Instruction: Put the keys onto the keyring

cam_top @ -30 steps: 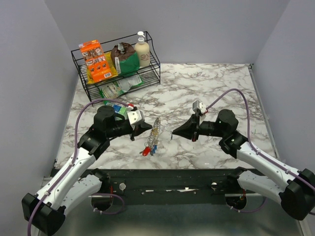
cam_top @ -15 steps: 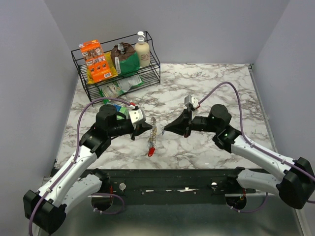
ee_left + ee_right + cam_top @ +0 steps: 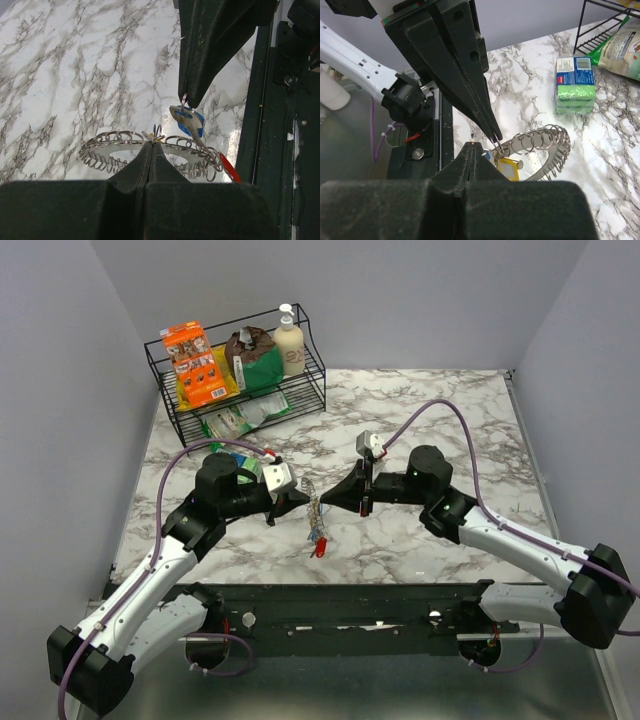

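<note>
The keyring [image 3: 316, 512] is a flat silver loop strung with several small split rings, held up between both grippers; it also shows in the left wrist view [image 3: 112, 145] and the right wrist view [image 3: 547, 142]. My left gripper [image 3: 301, 497] is shut on its rim [image 3: 151, 145]. My right gripper [image 3: 326, 502] is shut on a small ring that carries the blue key [image 3: 189, 123], right beside the keyring. A red key [image 3: 321, 548] hangs from the loop's lower end [image 3: 227, 167]. A yellow key [image 3: 508, 168] hangs just under the loop.
A black wire basket [image 3: 165, 390] at the back left holds an orange box [image 3: 193, 363], a green bag [image 3: 255, 360] and a bottle [image 3: 288, 340]. A green sponge pack [image 3: 575, 84] lies by the left arm. The black base rail [image 3: 340, 605] runs along the near edge.
</note>
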